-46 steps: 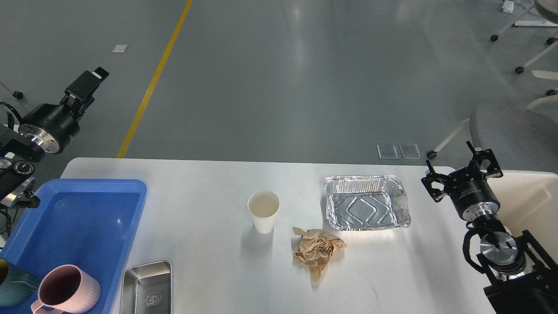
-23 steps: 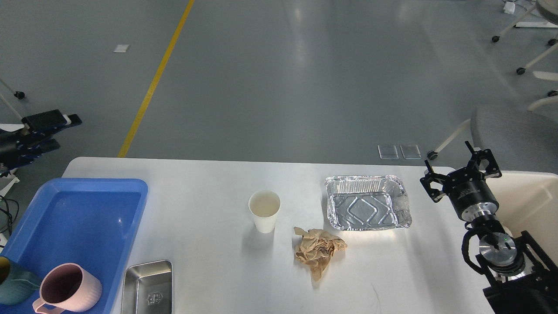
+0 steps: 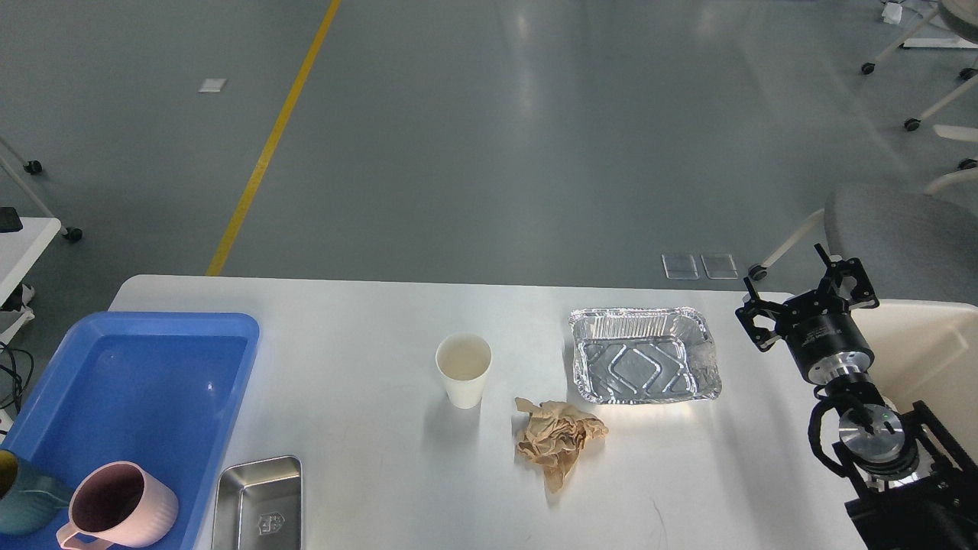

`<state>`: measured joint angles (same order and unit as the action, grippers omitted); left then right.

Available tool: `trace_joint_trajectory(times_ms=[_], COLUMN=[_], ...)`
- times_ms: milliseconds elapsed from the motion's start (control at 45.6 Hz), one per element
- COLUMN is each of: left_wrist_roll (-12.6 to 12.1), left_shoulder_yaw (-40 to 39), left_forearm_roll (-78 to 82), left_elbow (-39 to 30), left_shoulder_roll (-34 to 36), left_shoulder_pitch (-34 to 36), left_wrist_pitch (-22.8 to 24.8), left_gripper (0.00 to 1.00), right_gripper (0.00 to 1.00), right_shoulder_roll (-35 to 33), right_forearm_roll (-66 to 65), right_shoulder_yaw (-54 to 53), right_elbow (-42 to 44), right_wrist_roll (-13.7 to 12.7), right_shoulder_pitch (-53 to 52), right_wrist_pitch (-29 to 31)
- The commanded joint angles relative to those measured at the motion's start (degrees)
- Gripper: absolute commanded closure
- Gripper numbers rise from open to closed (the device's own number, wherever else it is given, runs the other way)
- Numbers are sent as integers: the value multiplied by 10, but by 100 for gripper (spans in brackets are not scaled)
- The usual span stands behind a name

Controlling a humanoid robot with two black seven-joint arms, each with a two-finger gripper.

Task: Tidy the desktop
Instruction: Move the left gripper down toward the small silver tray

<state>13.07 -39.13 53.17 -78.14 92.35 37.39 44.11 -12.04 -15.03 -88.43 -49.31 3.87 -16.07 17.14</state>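
The right tool (image 3: pixel 808 294) is hovering with its fingers apart at the bench's (image 3: pixel 367 458) right edge. The foil tray (image 3: pixel 643 355) is lying just to its left, long axis crosswise, nearest it. The left tool is out of view.

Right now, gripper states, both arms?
Left: not in view.
Right gripper: open, holding nothing, hovering at the desktop's right edge.

Count on worktop (image 3: pixel 367 451): 1 paper cup (image 3: pixel 463 369), 1 foil tray (image 3: pixel 644 354), 1 crumpled brown paper (image 3: pixel 557 441), 1 steel tray (image 3: pixel 258 503), 1 blue tray (image 3: pixel 145 382) holding 2 mugs: pink (image 3: pixel 116 507), teal (image 3: pixel 21 500).
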Motion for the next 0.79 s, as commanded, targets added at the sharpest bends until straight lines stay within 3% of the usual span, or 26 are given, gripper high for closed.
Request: trace_joint_trajectory(times_ms=[0, 219, 395, 439, 482, 526, 680, 724, 768], left_wrist_roll=[0, -16, -22, -38, -66, -113, -319, -360, -385], left_shoulder_yaw=[3, 7, 27, 28, 30, 33, 14, 7, 1], left_forearm_roll=[0, -10, -6, -5, -1, 2, -1, -1, -1], left_elbow=[-1, 11, 12, 12, 12, 12, 17, 20, 23], left_shoulder_roll=[24, -1, -97, -130, -154, -185, -288, -314, -335], left_shoulder_pitch=[2, -3, -6, -7, -7, -7, 2, 2, 1], left_wrist_pitch=[15, 24, 21, 21, 21, 20, 20, 22, 22], left_gripper=[2, 2, 2, 2, 2, 2, 2, 2, 2], right_gripper=[0, 0, 0, 0, 0, 0, 0, 0, 0], right_shoulder_roll=[1, 3, -1, -3, -4, -4, -7, -7, -7], right_forearm_roll=[0, 0, 0, 0, 0, 0, 0, 0, 0], right_shoulder_yaw=[0, 0, -2, -3, -3, -4, -5, -5, -5], right_elbow=[1, 0, 0, 0, 0, 0, 0, 0, 0], right_wrist_roll=[0, 0, 0, 0, 0, 0, 0, 0, 0], right_shoulder_pitch=[0, 2, 4, 5, 8, 9, 10, 10, 10], right_wrist_pitch=[1, 3, 3, 3, 3, 3, 4, 4, 4])
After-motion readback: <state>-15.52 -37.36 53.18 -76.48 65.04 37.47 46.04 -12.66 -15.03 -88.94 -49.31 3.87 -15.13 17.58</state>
